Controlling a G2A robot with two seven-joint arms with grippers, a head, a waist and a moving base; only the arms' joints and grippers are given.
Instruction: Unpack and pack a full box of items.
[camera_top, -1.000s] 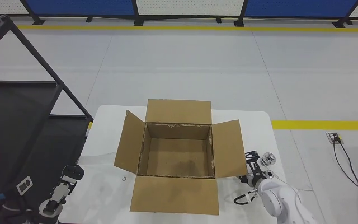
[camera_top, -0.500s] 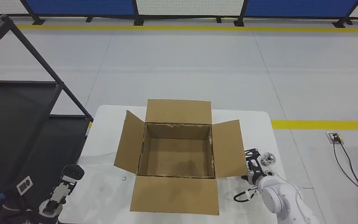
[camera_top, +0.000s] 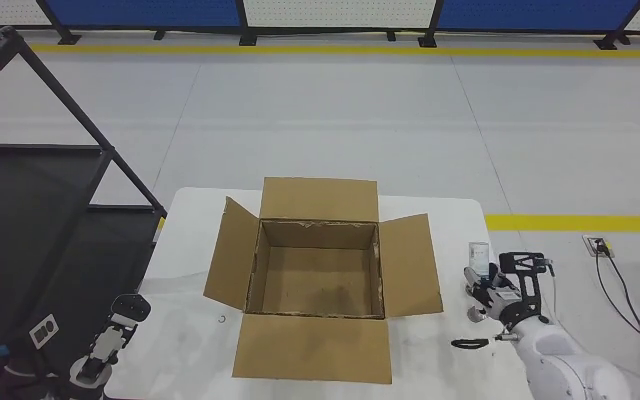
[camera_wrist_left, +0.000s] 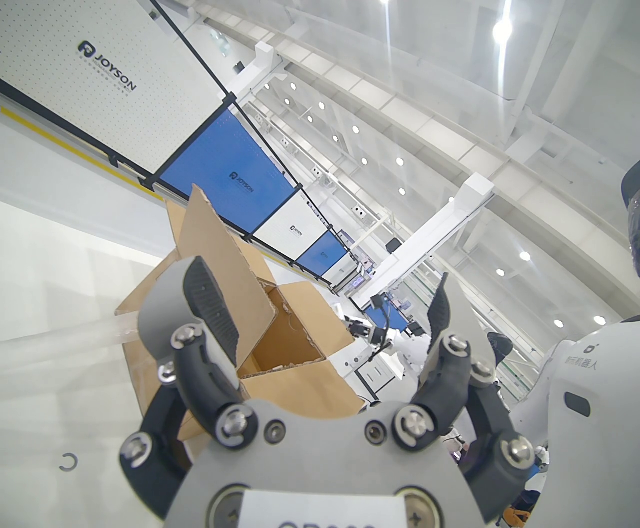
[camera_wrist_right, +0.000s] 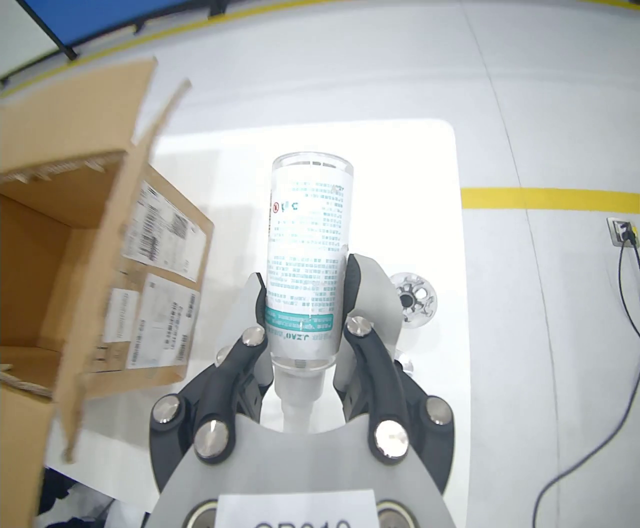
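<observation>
Right jaws clamp bottle (camera_wrist_right: 307, 240), pump head visible

Matt corrugated cardboard box (camera_top: 320, 200); glossy clear plastic bottle (camera_wrist_right: 307, 240); smooth white table (camera_top: 450, 215).

The cardboard box (camera_top: 315, 280) is sitting open in the middle of the table (camera_top: 190, 300), its four flaps spreading outward, with a small ring (camera_top: 221, 319) lying on the tabletop just off its left flap. To the right of the box, over the table's right edge, the right gripper (camera_wrist_right: 306, 285) is clasping the bottle (camera_wrist_right: 307, 240) near its neck end, and a small wheel (camera_wrist_right: 413, 300) is lying on the table just beside it. The left gripper (camera_top: 128, 308) is hanging off the table's front-left corner, with the rack (camera_top: 60, 230) standing to the left of the table.
</observation>
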